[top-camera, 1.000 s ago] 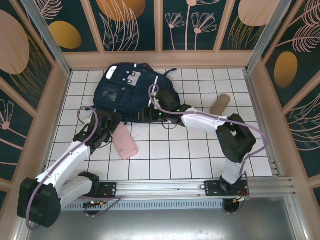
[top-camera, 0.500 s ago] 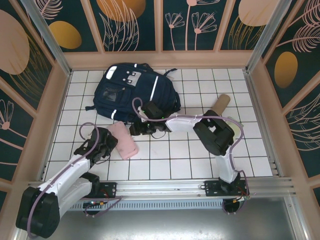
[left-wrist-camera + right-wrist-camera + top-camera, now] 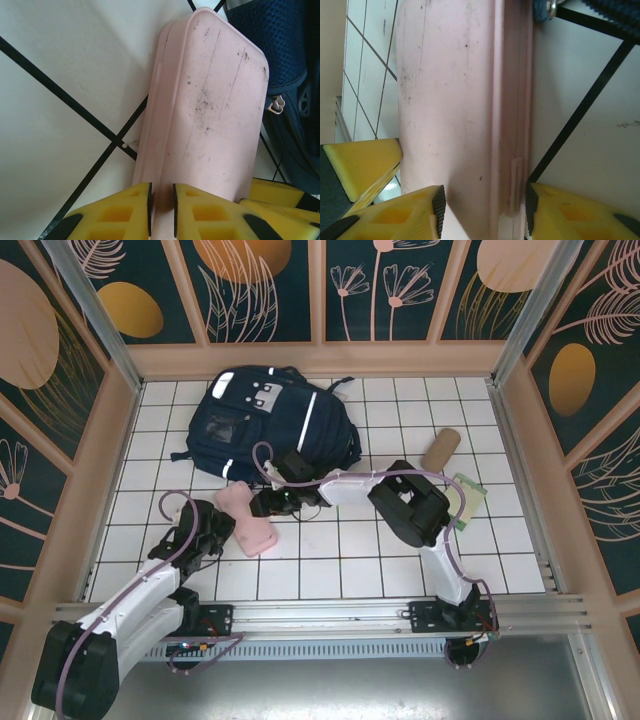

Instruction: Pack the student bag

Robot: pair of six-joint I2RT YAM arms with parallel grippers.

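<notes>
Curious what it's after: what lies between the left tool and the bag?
A pink case, stretching from the left tool toward the bag; the left wrist view shows it.

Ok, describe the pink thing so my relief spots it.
Find the big navy backpack at the back of the tiled table. Just in front of it is a flat pink case with rounded corners. It is the only pink thing; the tube further right is brown.

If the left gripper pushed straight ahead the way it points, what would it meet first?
The pink case, which already sits in the left gripper; beyond it probably the student bag, though depth is unclear.
</notes>
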